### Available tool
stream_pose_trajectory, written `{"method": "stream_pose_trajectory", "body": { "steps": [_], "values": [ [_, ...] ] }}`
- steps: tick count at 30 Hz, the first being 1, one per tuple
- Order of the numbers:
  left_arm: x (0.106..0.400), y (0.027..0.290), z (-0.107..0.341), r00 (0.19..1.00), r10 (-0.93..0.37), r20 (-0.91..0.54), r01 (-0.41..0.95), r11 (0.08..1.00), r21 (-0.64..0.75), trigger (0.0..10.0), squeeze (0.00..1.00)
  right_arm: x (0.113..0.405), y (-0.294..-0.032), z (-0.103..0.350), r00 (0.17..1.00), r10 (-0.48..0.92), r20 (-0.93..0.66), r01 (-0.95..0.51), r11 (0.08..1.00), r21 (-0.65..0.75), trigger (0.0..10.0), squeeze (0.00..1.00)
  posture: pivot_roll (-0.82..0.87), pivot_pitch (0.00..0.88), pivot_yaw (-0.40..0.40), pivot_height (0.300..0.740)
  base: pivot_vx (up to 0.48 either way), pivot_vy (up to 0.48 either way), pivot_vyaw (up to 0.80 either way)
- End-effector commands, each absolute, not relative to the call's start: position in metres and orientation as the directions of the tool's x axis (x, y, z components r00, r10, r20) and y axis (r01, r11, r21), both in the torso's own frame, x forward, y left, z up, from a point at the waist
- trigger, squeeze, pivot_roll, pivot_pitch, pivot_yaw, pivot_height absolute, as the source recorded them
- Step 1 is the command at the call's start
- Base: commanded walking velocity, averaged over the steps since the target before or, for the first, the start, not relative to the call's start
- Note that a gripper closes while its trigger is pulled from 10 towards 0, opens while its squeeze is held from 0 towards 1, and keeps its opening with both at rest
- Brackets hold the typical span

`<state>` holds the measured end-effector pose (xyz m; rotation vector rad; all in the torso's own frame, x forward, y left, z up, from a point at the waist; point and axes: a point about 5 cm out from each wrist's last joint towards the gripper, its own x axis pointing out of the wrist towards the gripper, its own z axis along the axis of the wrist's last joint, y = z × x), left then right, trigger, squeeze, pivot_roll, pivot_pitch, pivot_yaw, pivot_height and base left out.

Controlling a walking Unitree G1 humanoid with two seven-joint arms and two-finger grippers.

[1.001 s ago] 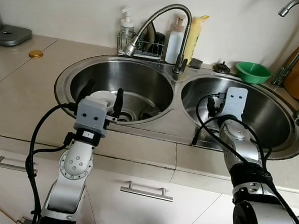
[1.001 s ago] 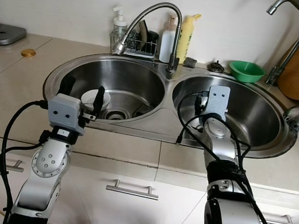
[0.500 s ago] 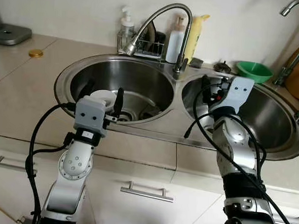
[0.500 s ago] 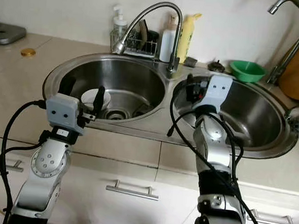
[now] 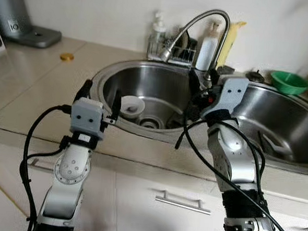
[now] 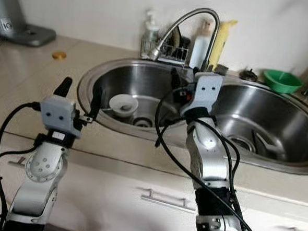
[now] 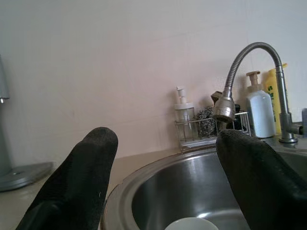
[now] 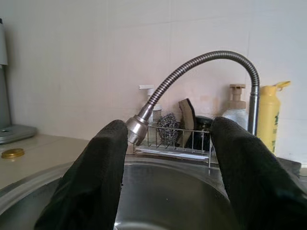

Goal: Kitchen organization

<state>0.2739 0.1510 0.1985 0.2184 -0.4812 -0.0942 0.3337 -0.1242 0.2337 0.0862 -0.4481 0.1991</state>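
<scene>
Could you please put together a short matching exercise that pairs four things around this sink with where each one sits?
Things:
1. white bowl
2. green bowl
3. gold lid
4. wire rack

Places:
A. on the counter behind the right basin
B. on the counter left of the sink
C. inside the left basin, beside the drain
D. against the wall behind the left basin, holding a scourer

Pairs: 1-C, 2-A, 3-B, 4-D
</scene>
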Motion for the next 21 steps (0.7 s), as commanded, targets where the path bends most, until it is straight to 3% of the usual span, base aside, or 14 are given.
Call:
{"method": "stream_pose_trajectory", "body": {
  "steps": [1, 21],
  "values": [
    [0.272, 0.143, 0.201, 0.873, -0.172, 0.455, 0.073, 0.971, 0.228, 10.0, 0.0, 0.33, -0.129, 0.232, 0.886, 0.167, 0.433, -0.197, 0.98, 0.024, 10.0, 0.0, 0.07, 0.0, -0.072, 0.74, 0.0, 0.48, 0.0],
    [0.272, 0.14, 0.199, 0.871, -0.187, 0.455, 0.091, 0.97, 0.224, 10.0, 0.0, 0.315, -0.129, 0.221, 0.89, 0.191, 0.414, -0.199, 0.98, -0.024, 10.0, 0.0, 0.05, 0.0, -0.064, 0.74, 0.0, 0.48, 0.0]
  ]
}}
